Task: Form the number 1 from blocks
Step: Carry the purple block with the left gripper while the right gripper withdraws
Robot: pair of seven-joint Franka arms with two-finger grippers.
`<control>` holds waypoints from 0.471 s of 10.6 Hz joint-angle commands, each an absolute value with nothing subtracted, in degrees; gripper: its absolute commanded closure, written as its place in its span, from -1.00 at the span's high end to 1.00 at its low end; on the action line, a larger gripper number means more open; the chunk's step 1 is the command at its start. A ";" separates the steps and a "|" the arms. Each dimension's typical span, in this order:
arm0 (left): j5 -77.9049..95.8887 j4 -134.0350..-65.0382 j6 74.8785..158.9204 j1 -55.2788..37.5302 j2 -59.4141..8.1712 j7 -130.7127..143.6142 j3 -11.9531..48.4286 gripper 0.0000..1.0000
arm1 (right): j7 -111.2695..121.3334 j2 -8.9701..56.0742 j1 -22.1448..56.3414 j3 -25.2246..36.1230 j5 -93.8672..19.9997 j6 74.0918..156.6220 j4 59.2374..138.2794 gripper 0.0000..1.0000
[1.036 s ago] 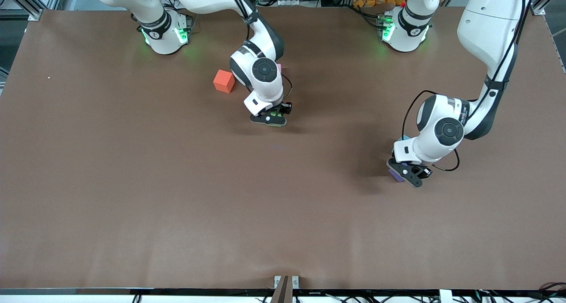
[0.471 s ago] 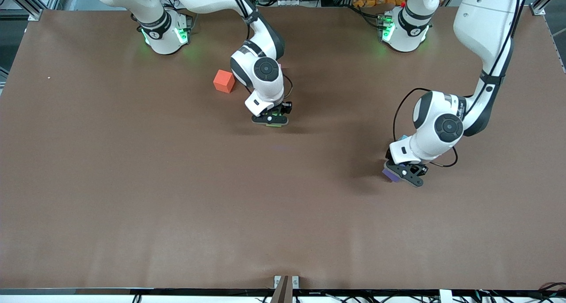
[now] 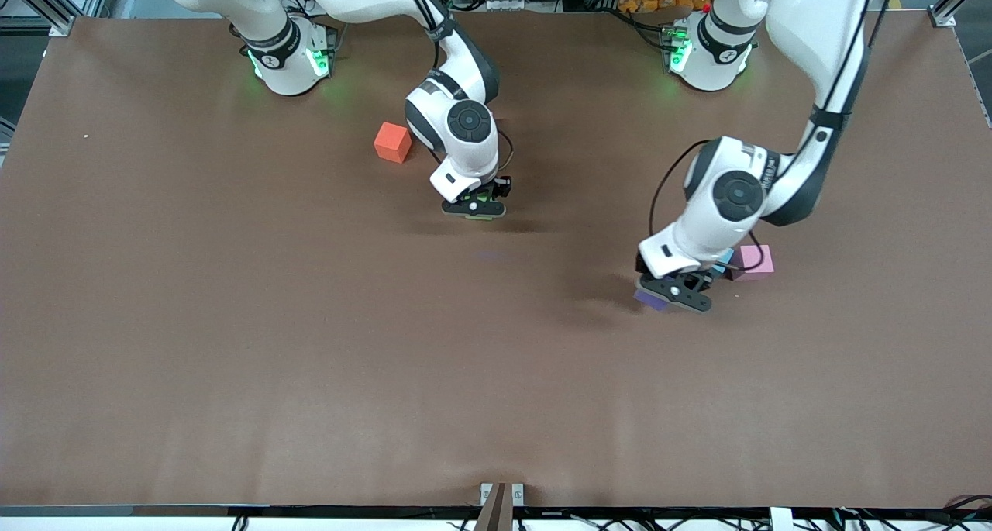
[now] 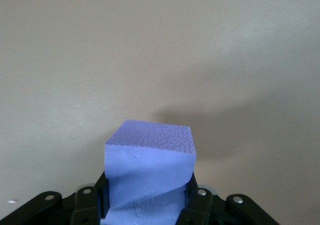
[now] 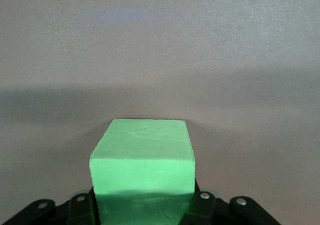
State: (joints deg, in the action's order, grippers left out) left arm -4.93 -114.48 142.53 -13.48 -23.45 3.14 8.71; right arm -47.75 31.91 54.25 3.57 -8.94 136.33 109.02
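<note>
My left gripper [image 3: 673, 292] is shut on a purple block [image 3: 649, 301], held off the brown table [image 3: 232, 322] toward the left arm's end. In the left wrist view the purple block [image 4: 150, 165] sits tilted between the dark fingers [image 4: 192, 205]. A light pink block [image 3: 756, 260] lies on the table just beside this gripper. My right gripper [image 3: 474, 208] is shut on a bright green block [image 3: 480, 206], low over the table near its middle. That green block [image 5: 142, 170] fills the space between the fingers of the right gripper [image 5: 142, 210].
An orange cube [image 3: 392, 142] rests on the table beside the right arm's wrist. A light blue cube [image 3: 725, 260] peeks out between the left arm's hand and the pink block. Both robot bases stand along the table's edge farthest from the front camera.
The left gripper has carried the purple block toward the table's middle, uncovering the pink block and the light blue cube. The right gripper has hardly moved.
</note>
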 commanded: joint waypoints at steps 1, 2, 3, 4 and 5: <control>-3.78 -114.35 141.42 -14.49 -22.59 8.42 9.58 -1.00 | -48.43 32.43 55.81 4.22 -8.09 135.35 108.02 1.00; -3.78 -114.26 141.42 -14.68 -22.59 9.22 9.67 -1.00 | -48.43 32.17 55.72 4.31 -8.09 135.44 108.02 1.00; -3.78 -114.26 141.42 -14.76 -22.59 9.23 9.67 -1.00 | -48.43 31.73 55.46 4.39 -8.09 135.35 107.93 1.00; -3.78 -114.17 141.42 -14.77 -22.59 9.32 9.67 -1.00 | -48.43 30.42 55.11 4.57 -8.09 135.09 107.93 1.00; -3.69 -113.73 141.42 -14.77 -22.59 9.84 9.67 -1.00 | -48.34 29.28 55.02 6.05 -8.09 133.96 107.93 1.00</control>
State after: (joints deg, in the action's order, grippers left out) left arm -4.92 -114.25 142.53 -14.57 -23.44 8.94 9.76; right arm -47.81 31.58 54.90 4.27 -8.93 136.07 108.09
